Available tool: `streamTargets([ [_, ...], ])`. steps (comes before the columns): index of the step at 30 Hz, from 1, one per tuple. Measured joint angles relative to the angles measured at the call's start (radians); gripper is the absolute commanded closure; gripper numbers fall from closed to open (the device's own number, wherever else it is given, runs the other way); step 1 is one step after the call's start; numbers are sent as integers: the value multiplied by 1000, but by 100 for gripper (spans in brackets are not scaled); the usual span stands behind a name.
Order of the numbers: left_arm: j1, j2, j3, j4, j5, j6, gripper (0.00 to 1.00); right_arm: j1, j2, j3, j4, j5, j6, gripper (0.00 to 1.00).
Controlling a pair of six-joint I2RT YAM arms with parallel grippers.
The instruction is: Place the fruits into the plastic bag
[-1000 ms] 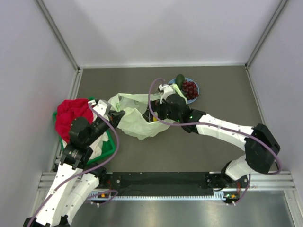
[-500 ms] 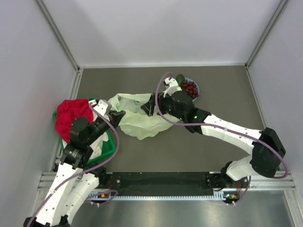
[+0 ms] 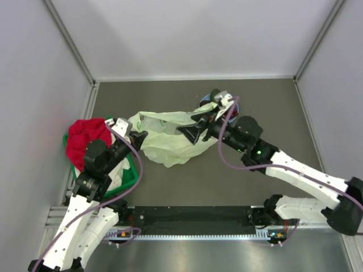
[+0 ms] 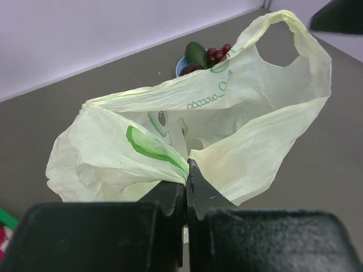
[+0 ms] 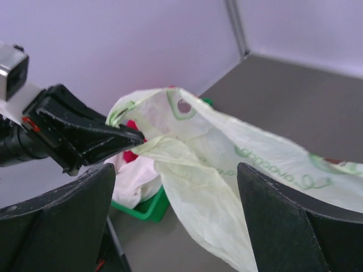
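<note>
While pale walls (image 3: 198,39) and aluminium rails closed off 3 sides, the table (image 3: 266,107) showed as a flat, matte, dark grey-brown surface. At its left edge sat a green bin (image 3: 135,180) with a rumpled red cloth (image 3: 85,136) and white cloths (image 3: 120,170) heaped in it. The left gripper (image 4: 186,184) had its black jaws pressed together on a pinched fold of the plastic bag (image 3: 170,144), which spread from that grip across the middle of the table. The right gripper (image 5: 176,170) hung above the bag's right part with its 2 broad fingers (image 5: 62,221) wide apart, and nothing was clamped between them. The bag was thin, crinkly and translucent, pale yellow-green with darker green printing, and 1 loop handle (image 4: 286,34) stood up at its far end. Beyond it, a round blue plate (image 4: 179,67) carried a smooth green avocado-like fruit (image 4: 197,54), a bunch of glossy dark red grapes (image 4: 218,52) and a small dark fruit (image 4: 190,69).
</note>
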Motion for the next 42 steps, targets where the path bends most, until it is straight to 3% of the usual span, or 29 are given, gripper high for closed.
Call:
streamTargets([
  [7,0,-1,0,-13,-103,0,100,-23,-208,28,-179,258,-135,13],
  [17,0,-55,-3,-40,-335,-1,100,-254,-255,36,-409,397,-153,13],
  [29,0,-109,-13,-44,-562,-2,100,-501,-13,69,-510,252,-124,15],
  [36,0,-131,-23,-43,-647,-2,100,-515,196,182,-530,170,-100,13],
  [42,0,-156,-33,-43,-669,-2,100,-516,293,179,-483,119,40,11],
])
